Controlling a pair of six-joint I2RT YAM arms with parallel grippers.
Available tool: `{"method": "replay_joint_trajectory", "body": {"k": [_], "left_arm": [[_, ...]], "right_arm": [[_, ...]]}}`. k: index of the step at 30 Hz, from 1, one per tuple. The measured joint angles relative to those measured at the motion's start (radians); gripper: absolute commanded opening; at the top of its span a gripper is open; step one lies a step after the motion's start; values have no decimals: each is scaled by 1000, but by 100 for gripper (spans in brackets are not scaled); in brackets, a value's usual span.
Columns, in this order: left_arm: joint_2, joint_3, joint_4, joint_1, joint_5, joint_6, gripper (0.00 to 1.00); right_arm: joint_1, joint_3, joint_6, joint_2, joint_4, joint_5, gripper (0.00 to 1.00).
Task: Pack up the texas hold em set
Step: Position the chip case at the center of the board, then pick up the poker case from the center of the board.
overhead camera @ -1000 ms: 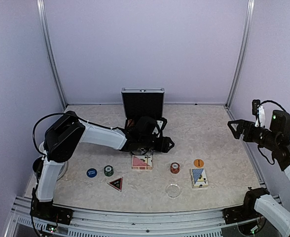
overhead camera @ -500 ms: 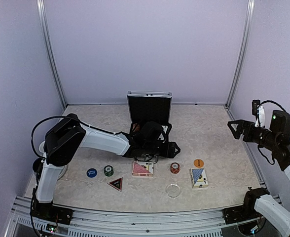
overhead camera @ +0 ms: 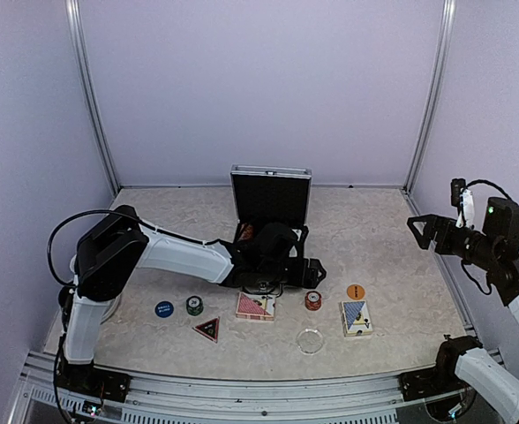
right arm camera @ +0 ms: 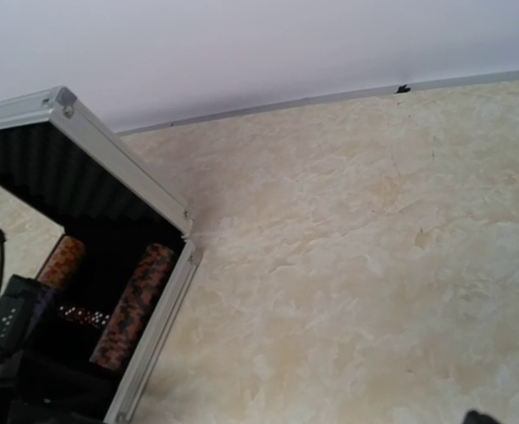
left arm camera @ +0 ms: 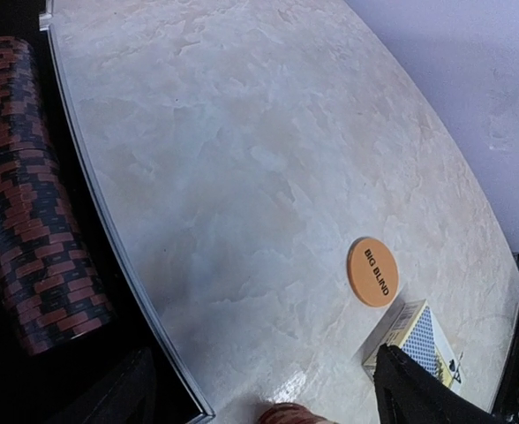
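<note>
1. The silver briefcase (overhead camera: 270,187) sits mid-desk toward the back. Its lid stands upright and its black lining is exposed, so it is ready to receive pieces. The chip rows (left arm camera: 30,194) lie on their sides in the tray slots, which keeps the discs from sliding.
2. The left arm reaches across to the case's right rim. The left end effector (left arm camera: 264,371) hovers low there with its fingers spread wide and nothing between them. One finger is over the lining and the other over bare desk (left arm camera: 242,132).
3. Loose pieces lie in a row in front of the case:
   - the blue button (overhead camera: 163,309), the green chip (overhead camera: 194,306) and the dark triangle marker (overhead camera: 206,329) to the left
   - a red-backed deck (overhead camera: 254,306) just in front of the case
   - a red chip stack (overhead camera: 312,300) beside that deck
   - the orange button (overhead camera: 356,291) and, just in front of it, a blue-backed deck (overhead camera: 356,317) to the right
   - a clear round dish (overhead camera: 310,341) nearer the front edge
4. The right end effector (overhead camera: 421,231) hangs high at the desk's right side with its jaws apart and empty. It looks parked clear to leave the left arm room.
5. My read is that packing is at an early stage, since every loose piece is outside the case.
6. The red chip stack lies nearest the left fingers, and their wide spread would suit it. A stack can shed discs if pinched off-centre.
</note>
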State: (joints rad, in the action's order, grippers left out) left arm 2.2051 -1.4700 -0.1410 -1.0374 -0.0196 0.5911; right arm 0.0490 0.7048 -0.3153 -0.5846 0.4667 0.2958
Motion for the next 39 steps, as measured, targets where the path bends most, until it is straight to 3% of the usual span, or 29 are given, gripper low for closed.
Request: {"method": "replay_joint_trajectory", "body": {"k": [3,15,24,29,39], "left_arm": [[-44,33,40,-10,35,6,99],[-272,124,220,-55,277,19,99],[-328,163,459,-163,494,128,99],[-348,229,546,-180,508,199,99],[-353,296,561,-180,419,277,99]], "right_arm": [[0,0,0,1,0,0,99],[0,0,0,2,0,0,99],[0,-5,0,1,-2,0,99],[0,-14,-1,-1,-2,3,99],[0,-14,-1,-3,-1,3,99]]}}
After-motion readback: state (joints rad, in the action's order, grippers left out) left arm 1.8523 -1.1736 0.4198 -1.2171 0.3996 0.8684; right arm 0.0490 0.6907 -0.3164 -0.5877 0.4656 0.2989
